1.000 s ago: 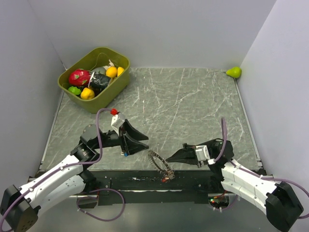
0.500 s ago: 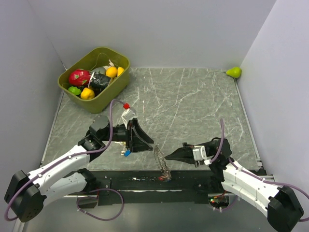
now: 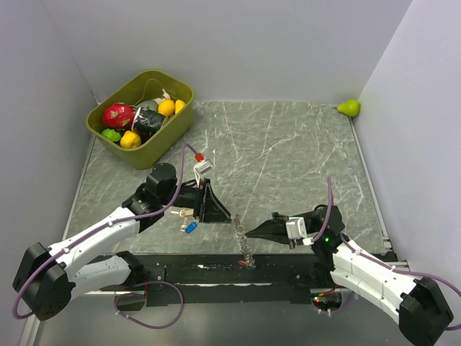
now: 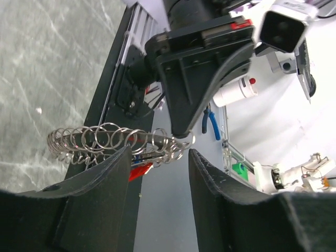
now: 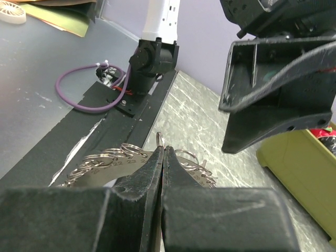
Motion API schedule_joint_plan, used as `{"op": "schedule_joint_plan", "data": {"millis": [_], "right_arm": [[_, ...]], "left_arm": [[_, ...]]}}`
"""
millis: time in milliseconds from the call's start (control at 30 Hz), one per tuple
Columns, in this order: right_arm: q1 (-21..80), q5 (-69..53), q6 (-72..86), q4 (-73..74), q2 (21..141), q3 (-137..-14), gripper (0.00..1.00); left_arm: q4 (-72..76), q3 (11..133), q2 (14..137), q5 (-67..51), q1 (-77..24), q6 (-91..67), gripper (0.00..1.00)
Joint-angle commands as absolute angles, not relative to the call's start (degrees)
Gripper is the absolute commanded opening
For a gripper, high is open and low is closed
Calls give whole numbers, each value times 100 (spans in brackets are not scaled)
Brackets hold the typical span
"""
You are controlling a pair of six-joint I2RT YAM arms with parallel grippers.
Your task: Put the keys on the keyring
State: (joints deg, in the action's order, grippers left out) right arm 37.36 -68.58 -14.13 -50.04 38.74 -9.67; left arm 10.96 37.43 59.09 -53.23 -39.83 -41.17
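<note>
The right gripper (image 3: pixel 248 232) clamps the keyring (image 3: pixel 243 246), which stands edge-on with its long axis crosswise to that gripper; the left gripper (image 3: pixel 225 214), fingers parted, faces it closely.

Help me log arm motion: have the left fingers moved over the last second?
Yes. The left fingers have shifted right, away from the green bin and closer to the keyring pinched in the right fingers.

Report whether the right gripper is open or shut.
Shut. The right gripper pinches the keyring: in the right wrist view its fingers meet with no gap, wire loops showing on both sides.
</note>
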Motion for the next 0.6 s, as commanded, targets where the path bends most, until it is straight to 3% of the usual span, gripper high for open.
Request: {"op": "schedule_joint_plan", "data": {"millis": [0, 567], "right_arm": [[3771, -6750, -1547, -5142, 3779, -1046, 0], [3771, -6794, -1503, -5071, 3762, -1081, 0]], "left_arm": [[993, 3964, 6029, -5580, -4017, -4069, 52], [527, 4219, 6442, -5625, -4219, -3709, 46]]}}
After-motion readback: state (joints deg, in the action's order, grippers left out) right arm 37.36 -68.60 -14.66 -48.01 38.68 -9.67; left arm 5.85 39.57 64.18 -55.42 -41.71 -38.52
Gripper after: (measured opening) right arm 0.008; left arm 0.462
